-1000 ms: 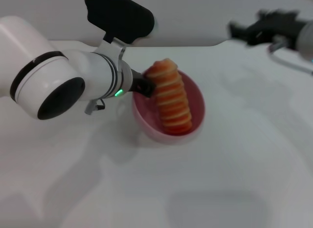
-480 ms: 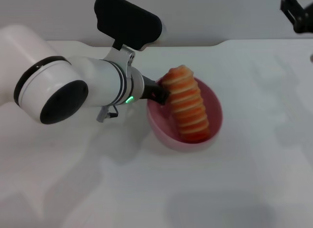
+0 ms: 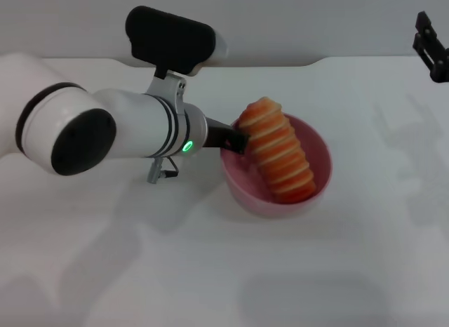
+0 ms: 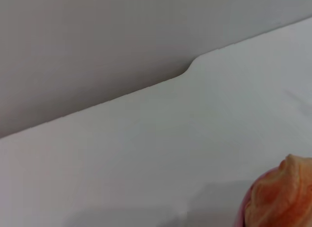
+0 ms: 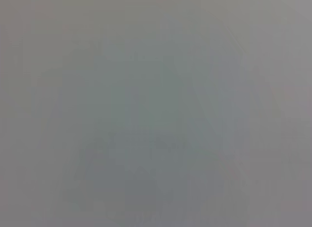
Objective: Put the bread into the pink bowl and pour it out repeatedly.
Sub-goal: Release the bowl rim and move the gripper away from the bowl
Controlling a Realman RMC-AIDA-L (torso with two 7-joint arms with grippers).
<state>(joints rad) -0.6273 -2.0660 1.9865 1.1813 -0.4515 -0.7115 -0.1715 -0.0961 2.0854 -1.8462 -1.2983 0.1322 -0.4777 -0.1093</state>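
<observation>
— Since half a second ago, what is changing on the white table [image 3: 210,271]?

— Bowl and arm are sliding toward my right side. The pink bowl [image 3: 242,190] is sitting a little farther right on the table than before, and my left arm is travelling with it. The right gripper [image 3: 433,52] is drawing back along the far right edge of the head view.

— Starting nearest you, what is showing?

— Bare tabletop is lying in front. Behind it, the pink bowl is resting at mid-table with the bread [image 3: 277,151] inside, striped side up, one end down in the bowl, the other leaning up over the rim on the side of my left arm.

— And your left gripper [image 3: 237,139]?

— It is reaching in from the left at the bowl's near-left rim, right at the raised end of the bread. I am clamping the rim there, as far as the dark tip shows.

— The right one?

— It is hanging well apart at the far right; its fingers are showing spread.
</observation>
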